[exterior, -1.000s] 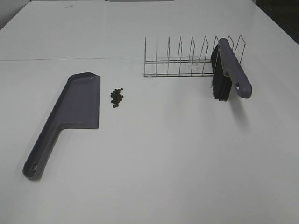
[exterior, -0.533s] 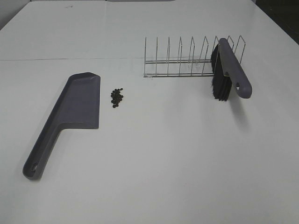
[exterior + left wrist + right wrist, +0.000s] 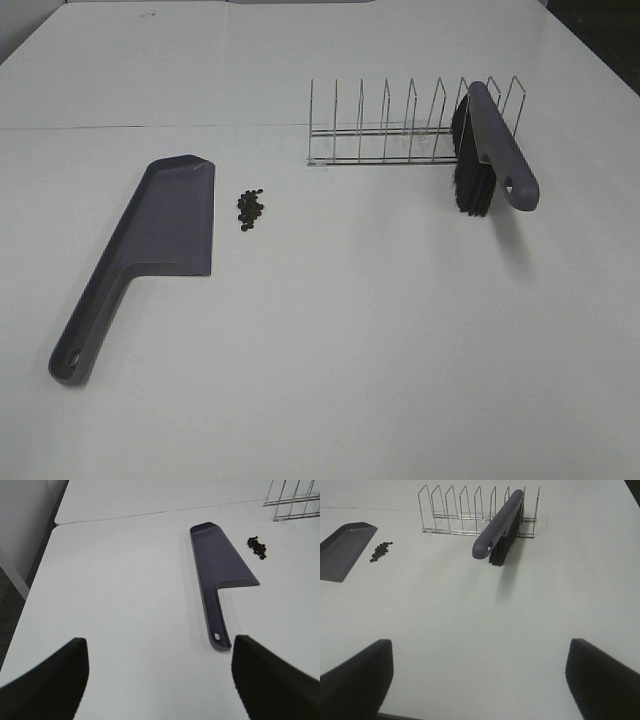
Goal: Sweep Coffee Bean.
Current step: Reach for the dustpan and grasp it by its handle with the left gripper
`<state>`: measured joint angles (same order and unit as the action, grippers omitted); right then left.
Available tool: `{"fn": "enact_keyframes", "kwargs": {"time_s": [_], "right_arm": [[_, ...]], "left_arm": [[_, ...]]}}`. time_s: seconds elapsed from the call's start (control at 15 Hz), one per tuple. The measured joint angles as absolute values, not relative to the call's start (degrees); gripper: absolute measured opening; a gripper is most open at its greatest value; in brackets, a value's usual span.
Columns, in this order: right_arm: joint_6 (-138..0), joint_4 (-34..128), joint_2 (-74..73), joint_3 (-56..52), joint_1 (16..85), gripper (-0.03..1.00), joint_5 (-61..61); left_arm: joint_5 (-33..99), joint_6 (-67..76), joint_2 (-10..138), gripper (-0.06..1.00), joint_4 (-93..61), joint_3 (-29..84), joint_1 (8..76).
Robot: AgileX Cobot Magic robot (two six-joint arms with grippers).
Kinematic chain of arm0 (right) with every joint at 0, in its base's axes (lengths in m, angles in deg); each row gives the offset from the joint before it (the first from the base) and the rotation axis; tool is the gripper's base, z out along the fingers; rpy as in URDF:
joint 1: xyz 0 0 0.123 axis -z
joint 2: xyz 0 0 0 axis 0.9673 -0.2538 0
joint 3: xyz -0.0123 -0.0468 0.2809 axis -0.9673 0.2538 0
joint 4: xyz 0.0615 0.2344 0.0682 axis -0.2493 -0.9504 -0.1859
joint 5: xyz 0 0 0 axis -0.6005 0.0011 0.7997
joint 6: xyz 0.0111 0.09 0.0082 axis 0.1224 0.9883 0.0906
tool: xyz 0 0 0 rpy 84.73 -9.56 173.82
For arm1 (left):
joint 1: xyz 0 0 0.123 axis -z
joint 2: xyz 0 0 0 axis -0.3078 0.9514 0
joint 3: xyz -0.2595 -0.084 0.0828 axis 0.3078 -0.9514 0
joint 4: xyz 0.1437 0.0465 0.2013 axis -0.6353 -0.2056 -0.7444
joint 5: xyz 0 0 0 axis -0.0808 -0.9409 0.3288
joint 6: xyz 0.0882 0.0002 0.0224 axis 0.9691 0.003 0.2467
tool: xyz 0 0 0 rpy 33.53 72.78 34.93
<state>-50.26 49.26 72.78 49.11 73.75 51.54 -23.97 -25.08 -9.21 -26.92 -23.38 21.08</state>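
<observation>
Table (image 3: 350,350) is carrying everything: wire rack (image 3: 385,135) standing at back, dustpan (image 3: 165,225) lying flat at left, brush (image 3: 495,150) leaning in the rack's right end; left gripper (image 3: 159,641) and right gripper (image 3: 480,642) hanging with fingers spread wide, holding nothing; coffee bean (image 3: 251,208) pile sitting just beside the dustpan blade, apart from it

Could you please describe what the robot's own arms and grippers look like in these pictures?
Only the fingers show, at the edge of each wrist view. The left gripper has two plain black, matte fingers, broad and wedge-shaped, narrowing to blunt tips. The right gripper has a matching pair of fingers. No cables, markings or arm links are visible, and the high camera shows neither arm.
</observation>
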Motion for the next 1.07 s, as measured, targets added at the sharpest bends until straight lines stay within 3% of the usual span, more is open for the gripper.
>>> {"fn": "enact_keyframes", "kwargs": {"time_s": [1.07], "right_arm": [[-50.26, 49.26, 72.78, 49.11, 73.75, 0.8, 51.54]], "left_arm": [[-23.97, -25.08, -9.21, 0.72, -26.92, -23.38, 21.08]]}}
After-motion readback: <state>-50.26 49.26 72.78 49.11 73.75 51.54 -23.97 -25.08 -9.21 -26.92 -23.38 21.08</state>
